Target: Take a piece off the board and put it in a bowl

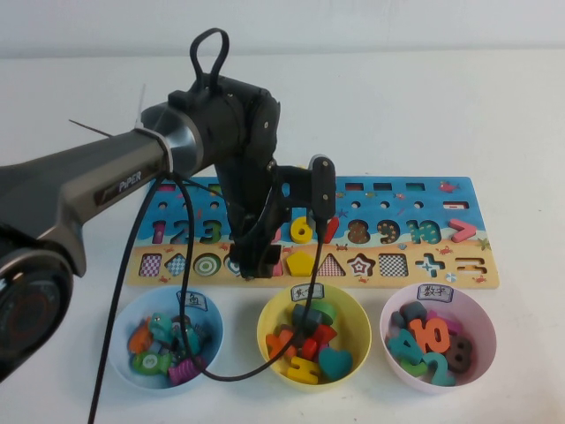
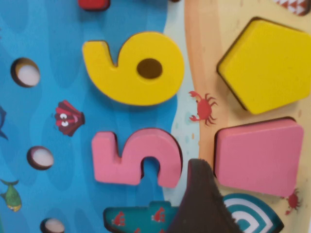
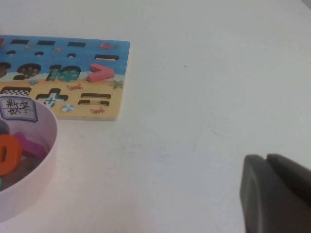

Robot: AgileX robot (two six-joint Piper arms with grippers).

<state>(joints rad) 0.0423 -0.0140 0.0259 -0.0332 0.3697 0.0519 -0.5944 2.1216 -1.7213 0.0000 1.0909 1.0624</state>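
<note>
Left gripper over the lower strip of the board; pink piece seated in its slot, not yet lifted.

High view: the left gripper [image 1: 254, 265] hangs low over the long wooden puzzle board [image 1: 459, 265], beside the yellow pentagon block [image 1: 302, 262]; the small flat pink trapezoid block [image 1: 275, 266] is mostly hidden behind it; the round yellow plastic bowl [image 1: 351, 311] stands just in front, partly filled with pieces. Left wrist view: the trapezoid [image 2: 257, 156] lies flush in its recess beside the pink number 5 [image 2: 136, 156]; only one dark fingertip [image 2: 200, 194] shows, so the spread cannot be told. Right wrist view: the right gripper [image 3: 272, 194] is parked over bare table, fingers together. Judgement: the piece looks light, stiff and smooth; grip its opposite side edges, which stand only slightly proud.
</note>
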